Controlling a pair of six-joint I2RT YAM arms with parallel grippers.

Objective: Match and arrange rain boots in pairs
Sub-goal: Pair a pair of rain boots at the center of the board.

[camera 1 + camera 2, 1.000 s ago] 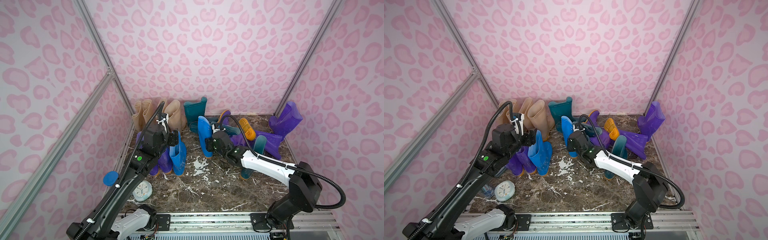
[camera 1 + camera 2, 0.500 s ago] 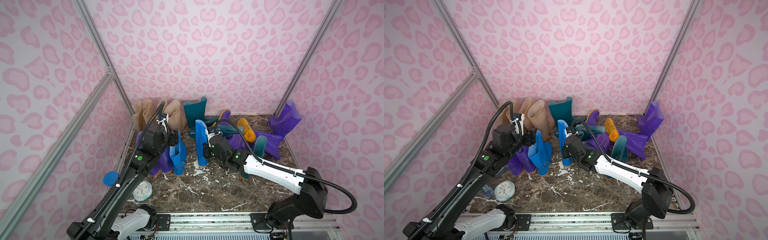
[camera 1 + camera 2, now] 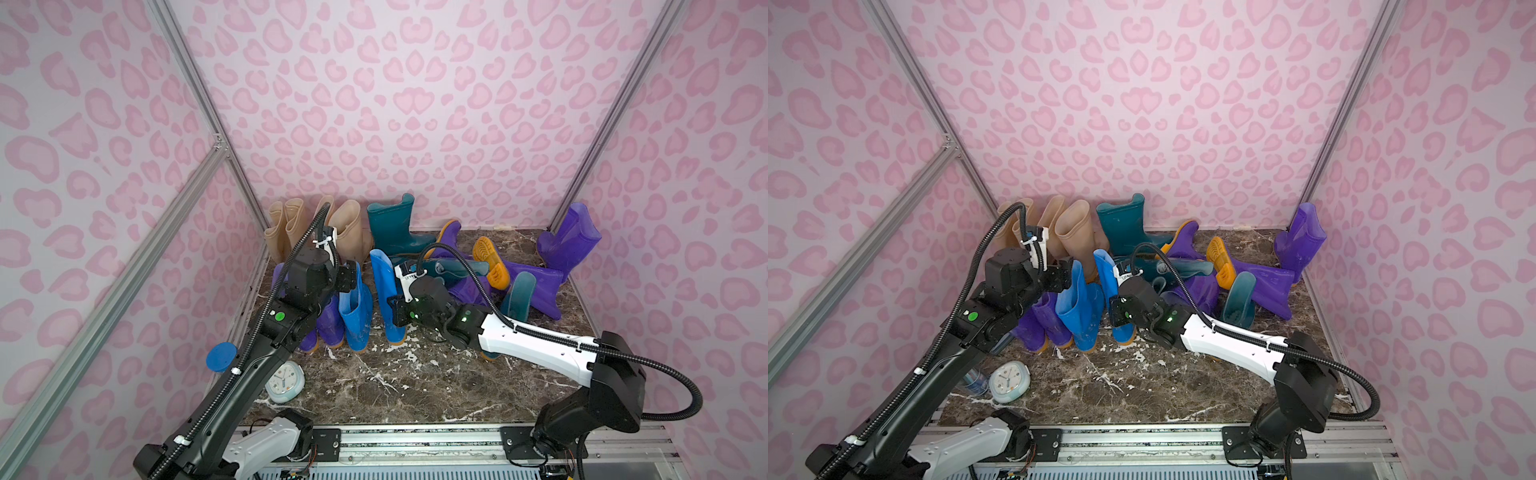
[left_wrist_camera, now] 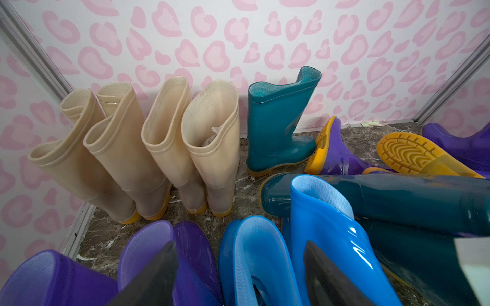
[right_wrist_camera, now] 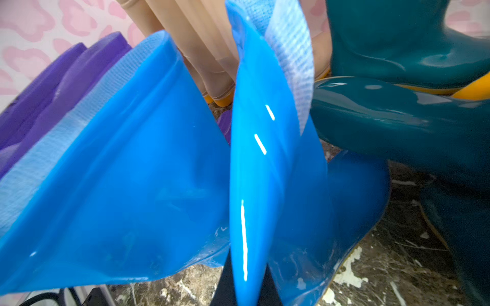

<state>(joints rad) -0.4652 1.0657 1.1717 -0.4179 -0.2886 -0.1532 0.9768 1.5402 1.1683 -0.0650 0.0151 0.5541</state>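
My right gripper (image 5: pixel 248 280) is shut on the shaft wall of a bright blue rain boot (image 3: pixel 384 291), which stands upright, sole low by the floor. Beside it stands a second blue boot (image 3: pixel 355 316), and my left gripper (image 4: pixel 241 275) hangs open over its mouth, one finger on each side. A purple pair (image 3: pixel 1042 320) stands left of that. Several beige boots (image 3: pixel 291 224) line the back left wall, with an upright dark teal boot (image 3: pixel 392 226) beside them. Purple and teal boots (image 3: pixel 528 282) lie jumbled at the right.
A small white clock (image 3: pixel 284 381) and a blue-lidded clear cylinder (image 3: pixel 221 356) sit at the front left near my left arm. Pink patterned walls close in three sides. A purple boot (image 3: pixel 569 237) leans in the back right corner. The arms' rail (image 3: pixel 415 436) runs along the front.
My right gripper has shut on the blue boot and carried it left, standing it up next to the other blue boot. The left arm has not moved.
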